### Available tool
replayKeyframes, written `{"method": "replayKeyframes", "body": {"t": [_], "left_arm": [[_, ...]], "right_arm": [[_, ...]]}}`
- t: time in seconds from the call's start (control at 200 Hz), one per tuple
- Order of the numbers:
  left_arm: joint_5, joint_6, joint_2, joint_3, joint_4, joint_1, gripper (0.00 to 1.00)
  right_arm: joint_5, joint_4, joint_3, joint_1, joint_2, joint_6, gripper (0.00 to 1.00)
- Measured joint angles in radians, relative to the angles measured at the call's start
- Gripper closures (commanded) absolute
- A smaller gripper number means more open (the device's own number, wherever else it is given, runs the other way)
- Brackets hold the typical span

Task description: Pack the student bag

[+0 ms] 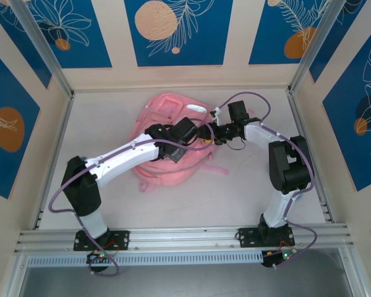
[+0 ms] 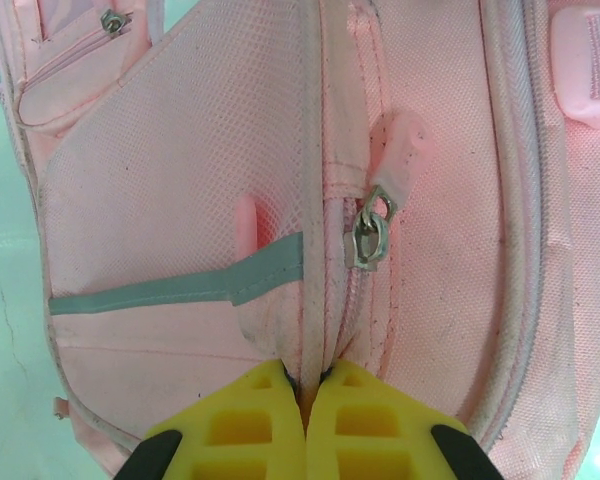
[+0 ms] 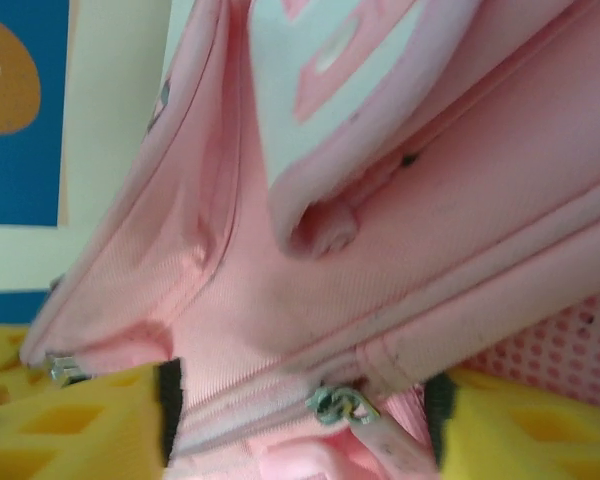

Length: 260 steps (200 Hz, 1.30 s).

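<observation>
Cream walls (image 1: 235,37) carrying blue leaf-print panels (image 1: 173,31) are enclosing three sides; pale counter (image 1: 235,192) is spreading beneath the arms, a metal rail (image 1: 185,238) running along its near edge; the student bag (image 1: 161,108) is lying mid-counter toward the back wall, pink, zip side upward; left arm (image 1: 123,158) and right arm (image 1: 287,164) are reaching over it; left gripper (image 2: 305,385) jaws are pressing together, pinching the bag's seam just below a metal zip pull (image 2: 372,235); right gripper (image 3: 300,430) jaws are standing spread, bag fabric between them.
</observation>
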Motion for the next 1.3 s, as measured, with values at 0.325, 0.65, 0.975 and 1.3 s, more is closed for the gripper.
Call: {"method": "replayKeyframes", "body": {"t": [0.325, 0.65, 0.975, 1.3], "left_arm": [[0.007, -0.002, -0.003, 0.0, 0.001, 0.001, 1.0], [0.011, -0.002, -0.003, 0.0, 0.003, 0.001, 1.0], [0.02, -0.002, -0.003, 0.0, 0.012, 0.001, 1.0], [0.083, 0.045, -0.042, -0.056, 0.072, 0.003, 1.0]], "right_arm": [[0.008, -0.03, -0.01, -0.002, -0.004, -0.068, 0.66], [0.061, -0.061, -0.012, -0.002, -0.012, -0.129, 0.9], [0.232, -0.088, -0.014, 0.021, -0.122, -0.164, 0.93], [0.344, -0.124, -0.018, 0.051, -0.152, -0.279, 0.93]]}}
